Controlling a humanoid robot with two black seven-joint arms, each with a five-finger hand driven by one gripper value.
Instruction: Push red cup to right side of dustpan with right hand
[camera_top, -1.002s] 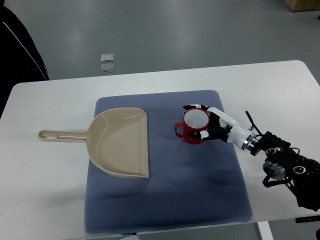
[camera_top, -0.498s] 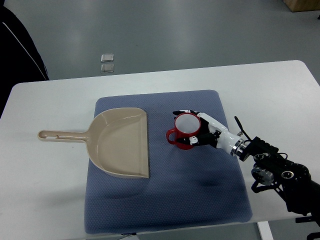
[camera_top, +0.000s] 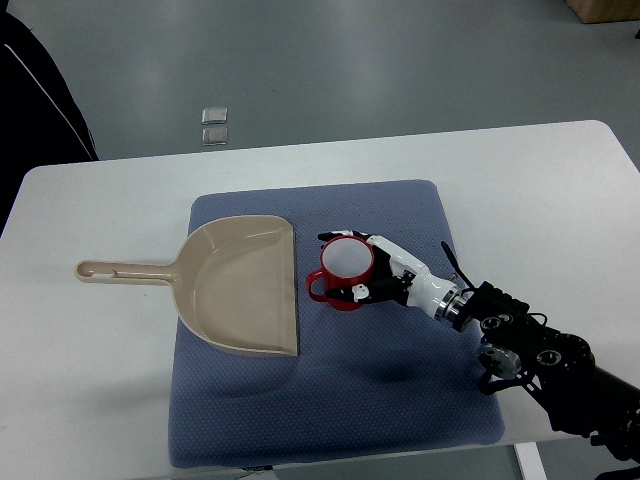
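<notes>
A red cup (camera_top: 343, 271) with a white inside stands upright on the blue mat (camera_top: 330, 400), its handle pointing left toward the dustpan. The beige dustpan (camera_top: 243, 284) lies on the mat's left part, its handle reaching left onto the table. The cup is just right of the dustpan's straight open edge, with a small gap. My right hand (camera_top: 372, 268) comes in from the lower right and its fingers are spread around the cup's right side, touching it above and below. The left arm is not in view.
The white table (camera_top: 90, 380) carries the mat. A person's dark sleeve (camera_top: 30, 90) shows at the upper left edge. Two small clear objects (camera_top: 214, 124) lie on the floor beyond the table.
My right hand has moved left and slightly down across the mat, pushing the red cup with it from the mat's middle right to close beside the dustpan.
</notes>
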